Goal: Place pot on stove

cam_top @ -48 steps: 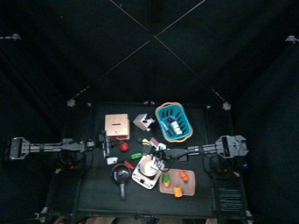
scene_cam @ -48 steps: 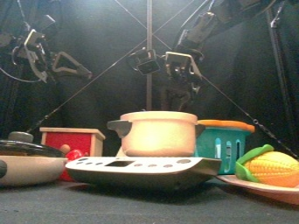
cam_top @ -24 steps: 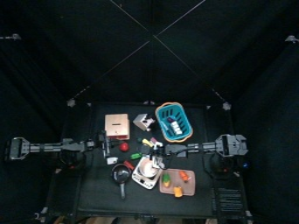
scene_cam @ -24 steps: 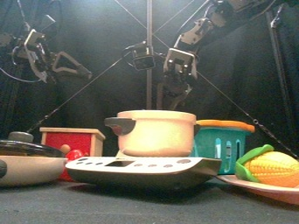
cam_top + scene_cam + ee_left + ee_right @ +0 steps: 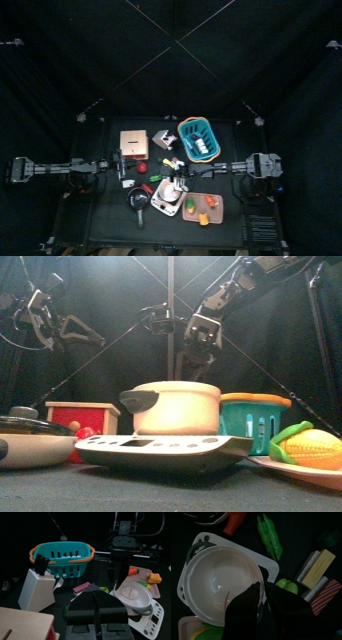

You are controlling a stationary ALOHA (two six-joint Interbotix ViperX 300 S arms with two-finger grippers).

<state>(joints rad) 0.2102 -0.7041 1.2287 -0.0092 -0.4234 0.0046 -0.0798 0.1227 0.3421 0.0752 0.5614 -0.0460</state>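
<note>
The pot (image 5: 177, 408) sits on the stove (image 5: 160, 449) near the counter's (image 5: 107, 225) front edge, towards the middle; in the front view its whitish body stands upright on the white slab, a dark handle sticking out at its left side. From above, the pot (image 5: 170, 191) covers most of the stove (image 5: 166, 206), whose control end shows towards the front edge.

The right gripper (image 5: 197, 356) hangs above the pot, its fingers reaching down to the rim at the far side. The right wrist view looks straight down into the pot's (image 5: 221, 584) bowl, where a pale, rounded thing lies; the jaws there look parted, with the pot's rim between them, though they are dark and hard to read. The left gripper (image 5: 95, 612) rests well back towards the counter's left edge, and its jaws are shut.

A teal basket (image 5: 198, 137) stands towards the far right corner, with a tan box (image 5: 134, 142) towards the far left. A black frying pan (image 5: 30, 438) lies just left of the stove by the front edge, and a pink board (image 5: 203, 207) carrying toy vegetables lies just right of it.
</note>
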